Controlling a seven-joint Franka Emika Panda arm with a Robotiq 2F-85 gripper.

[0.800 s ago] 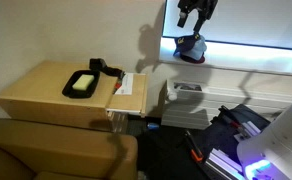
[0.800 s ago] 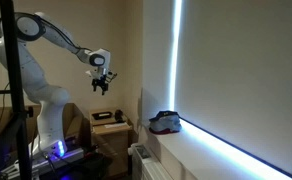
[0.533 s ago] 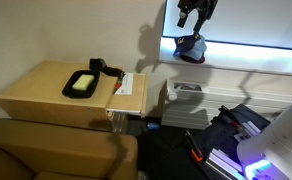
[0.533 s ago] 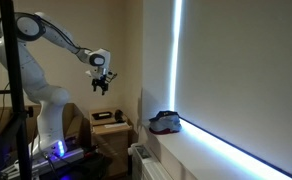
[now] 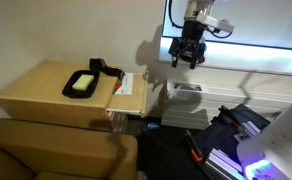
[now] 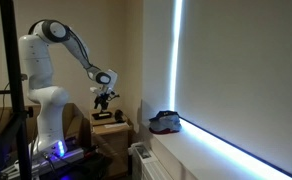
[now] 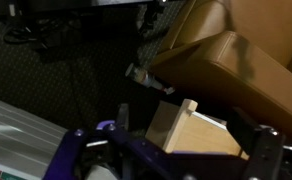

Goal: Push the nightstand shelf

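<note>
Tan shelf (image 5: 136,98) juts sideways from nightstand (image 5: 36,95), long axis seemingly toward wall

The nightstand (image 5: 36,92) is matt tan wood; the padded seat (image 5: 56,150) smooth brown leather.

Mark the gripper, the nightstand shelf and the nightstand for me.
gripper (image 5: 186,62): in an exterior view, midway between its fingertips.
nightstand shelf (image 5: 134,99): in an exterior view, bare wood near its front edge.
nightstand (image 5: 34,92): in an exterior view, bare part of its top.
</note>
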